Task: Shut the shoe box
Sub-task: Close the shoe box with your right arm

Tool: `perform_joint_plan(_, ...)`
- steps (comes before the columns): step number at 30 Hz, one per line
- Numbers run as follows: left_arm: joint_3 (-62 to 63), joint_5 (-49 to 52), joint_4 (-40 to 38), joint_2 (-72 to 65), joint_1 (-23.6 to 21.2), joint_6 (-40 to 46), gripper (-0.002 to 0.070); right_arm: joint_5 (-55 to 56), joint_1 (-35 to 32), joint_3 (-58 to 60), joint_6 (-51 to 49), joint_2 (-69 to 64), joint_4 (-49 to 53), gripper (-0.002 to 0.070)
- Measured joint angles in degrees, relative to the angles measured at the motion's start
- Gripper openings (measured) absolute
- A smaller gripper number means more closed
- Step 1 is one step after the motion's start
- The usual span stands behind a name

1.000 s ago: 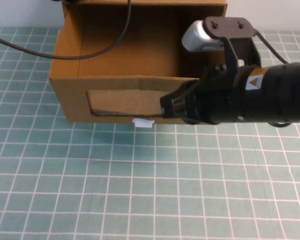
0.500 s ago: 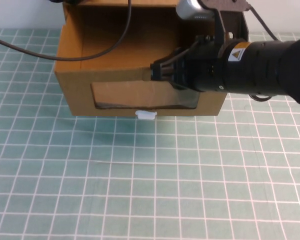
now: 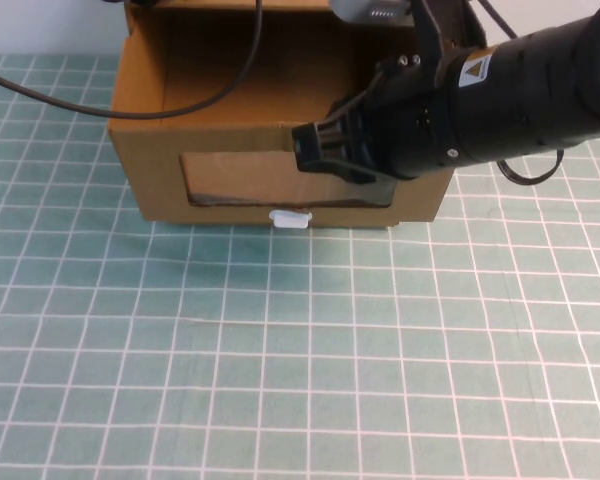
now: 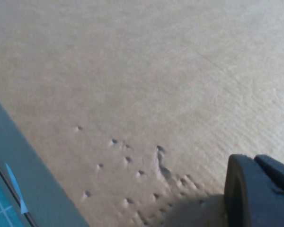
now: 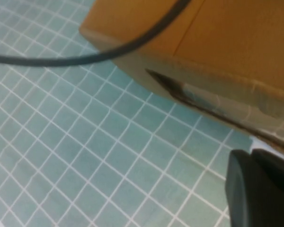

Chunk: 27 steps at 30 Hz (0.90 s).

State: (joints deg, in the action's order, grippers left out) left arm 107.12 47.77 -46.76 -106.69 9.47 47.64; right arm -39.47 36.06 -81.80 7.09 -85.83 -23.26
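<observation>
A teal mat ruled in pale grid lines covers the table nearest me. Behind it sits one shoe box, matte brown cardboard, its open top showing the inside, with a rectangular clear window in the open lid hanging down in front and one small white pull tab just under that. The left gripper, black and glossy, hangs at the box's front rim above the window; its grip I cannot tell. The right gripper sits farther from the cardboard, grip likewise unclear. One black cable loops above the box.

The left arm is black and cylindrical, with a small triangular label, screws and black cables.
</observation>
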Motion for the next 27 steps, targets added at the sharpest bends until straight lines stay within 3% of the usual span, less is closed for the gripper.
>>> perform_joint_plan(21, 0.0, 0.0, 0.0, 0.0, 0.0, 0.0, -0.0005, 10.8, 0.0, 0.0, 1.2, -6.0, -0.7, -0.0011)
perform_joint_plan(27, 0.0, 0.0, 0.0, 0.0, 0.0, 0.0, -0.0005, 13.5, -3.0, -0.4, 1.5, -7.0, -2.1, -0.0011)
